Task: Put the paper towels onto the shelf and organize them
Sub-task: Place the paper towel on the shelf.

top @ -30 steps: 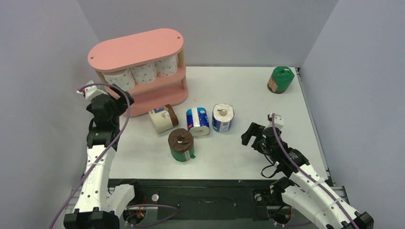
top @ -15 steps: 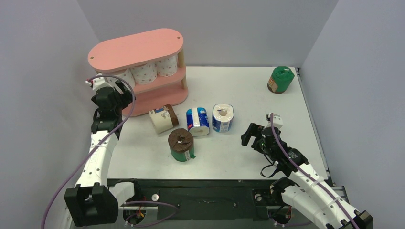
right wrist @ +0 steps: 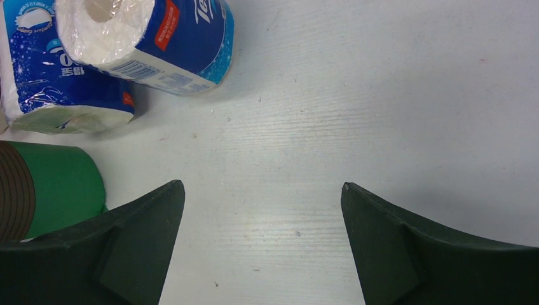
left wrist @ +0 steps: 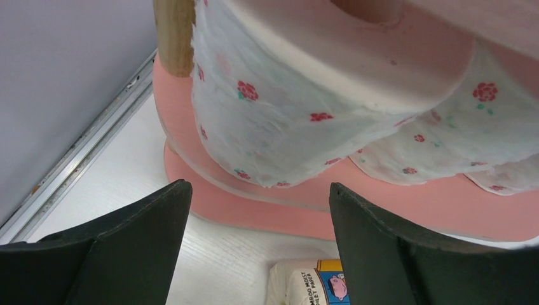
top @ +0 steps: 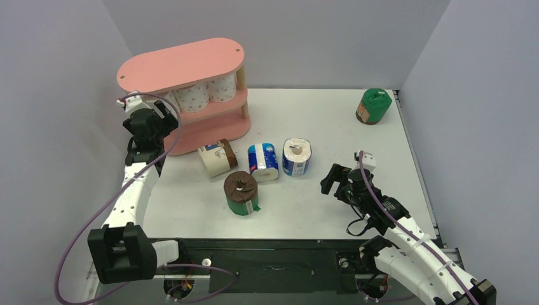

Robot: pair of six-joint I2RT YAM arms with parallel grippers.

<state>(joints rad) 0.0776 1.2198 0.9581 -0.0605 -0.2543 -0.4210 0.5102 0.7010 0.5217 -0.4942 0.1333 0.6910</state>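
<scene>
At upper left the shelf (top: 181, 67) holds three dotted paper towels (top: 191, 96) on its middle tier, the left hand (top: 164, 114) released and empty beside them, while five wrapped rolls (top: 263, 162) lie unshelved on the tabletop (top: 318, 114), near the right hand (top: 332, 178), also spread empty.

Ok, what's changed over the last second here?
The left gripper moved away from its base, up to the left end of the shelf. It now faces the leftmost dotted roll on the middle tier, jaws open, holding nothing. The right gripper, the three shelved rolls and the five loose rolls stayed put.
</scene>
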